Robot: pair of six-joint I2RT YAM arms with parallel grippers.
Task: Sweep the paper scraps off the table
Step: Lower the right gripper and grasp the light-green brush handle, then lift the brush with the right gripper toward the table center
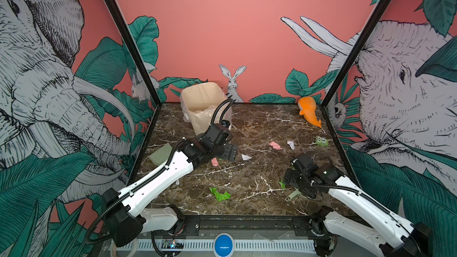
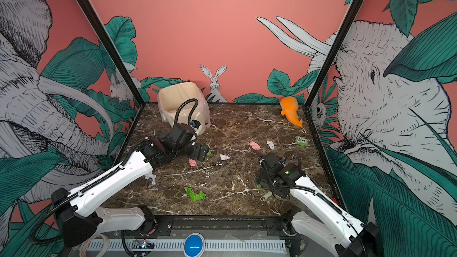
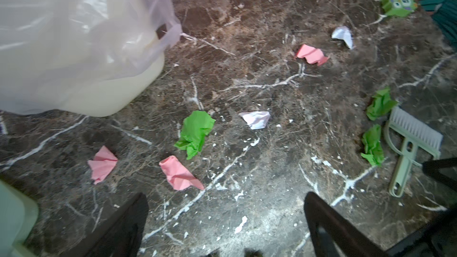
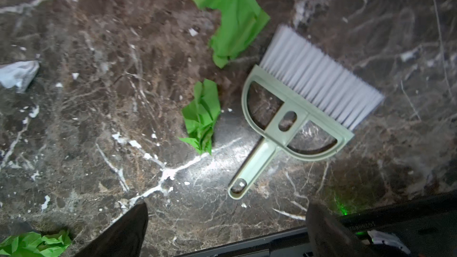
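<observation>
1. Ten paper scraps (image 3: 180,173) lie loose on the surface (image 1: 247,181), spread from the middle toward the right edge and the front edge.
2. Four are green. One green scrap (image 3: 195,133) sits near the middle, on the near side of the bin. Two green bits (image 4: 201,117) lie just beside the brush head. A fourth green piece (image 1: 219,194) lies alone near the front edge.
3. Three are pink. Two pink scraps (image 3: 102,164) lie close together near the middle, and one pink piece (image 1: 275,145) lies toward the right edge.
4. Three are white. One white scrap (image 1: 291,144) is just beside that pink piece, and one white piece (image 1: 246,156) is near the middle. One white bit (image 2: 150,178) is half hidden behind the left arm, toward the left edge.
5. One brush (image 4: 309,95) lies flat near the right edge, toward the front.
6. One pale green dustpan (image 1: 162,154) rests at the left edge, and one cream bin (image 1: 197,124) with a clear liner stands near the far left corner.
7. One orange whale toy (image 1: 309,112) lies in the far right corner, and one green owl block (image 1: 321,141) sits near the right edge.
8. Two arms reach in from the front edge.
   - On the left arm (image 1: 158,181), the left jaws are spread wide and hold nothing. They hang above the pink and green scraps near the middle.
   - On the right arm (image 1: 361,199), the right jaws are also wide apart and empty. They hang over the brush handle's end, apart from it.
</observation>
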